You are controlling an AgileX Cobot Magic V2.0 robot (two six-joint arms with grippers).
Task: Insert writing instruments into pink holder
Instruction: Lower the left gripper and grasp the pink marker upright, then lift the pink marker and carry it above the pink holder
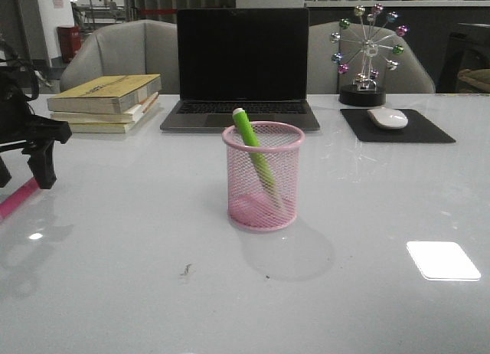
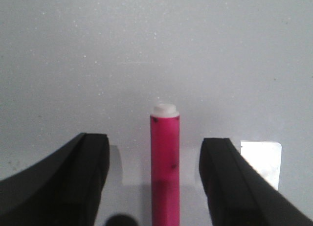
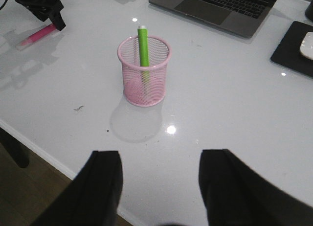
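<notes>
The pink holder (image 1: 263,176) (image 3: 144,70) stands upright mid-table with the lime green marker (image 1: 256,156) (image 3: 143,46) leaning inside it, whitish end up. The pink-magenta marker (image 2: 165,167) (image 1: 17,199) (image 3: 37,35) lies flat on the table at the far left. My left gripper (image 2: 154,182) (image 1: 40,158) is open and straddles that marker, with a gap on each side of it. My right gripper (image 3: 160,187) is open and empty, raised above the table's near edge, well short of the holder.
A laptop (image 1: 241,70) sits behind the holder, a stack of books (image 1: 107,101) at back left. A mouse (image 1: 388,118) on a black pad (image 1: 398,128) and a ferris-wheel ornament (image 1: 367,55) are at back right. Chairs stand beyond the table.
</notes>
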